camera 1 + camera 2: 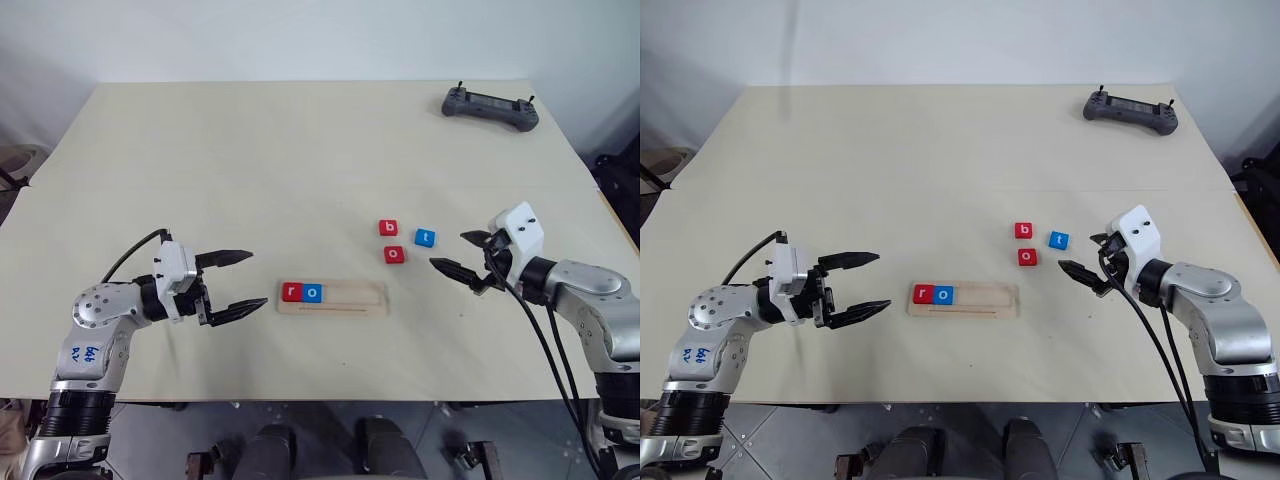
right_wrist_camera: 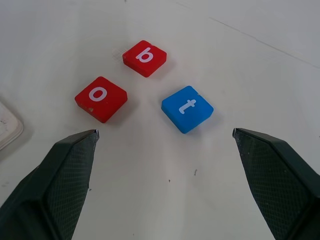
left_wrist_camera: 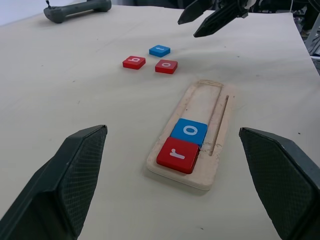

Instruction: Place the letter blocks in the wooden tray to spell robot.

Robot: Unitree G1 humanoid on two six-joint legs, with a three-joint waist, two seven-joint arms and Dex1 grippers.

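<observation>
Long pale-wood tray point(image 1: 333, 299) lies lower centre; red "r" tile point(image 1: 291, 292) and blue "o" tile point(image 1: 312, 293) fill its left end. Red "b" tile point(image 1: 388, 228), red "o" tile point(image 1: 394, 254) and blue "t" tile point(image 1: 425, 238) wait centre-right. Right gripper point(image 1: 456, 253) gapes wide beside them, likely lining up "b". Left gripper point(image 1: 232, 284) wide, empty.

r block point(image 1: 291, 292), o block point(image 1: 312, 293) in tray point(image 1: 350, 296), left end

In the wooden tray point(image 1: 333, 299), a red block point(image 1: 291, 292) reads "r" and a blue block point(image 1: 312, 293) reads "o". To the upper right, loose blocks read "b" on red point(image 1: 388, 228), "t" on blue point(image 1: 424, 238) and "o" on red point(image 1: 394, 254).
</observation>
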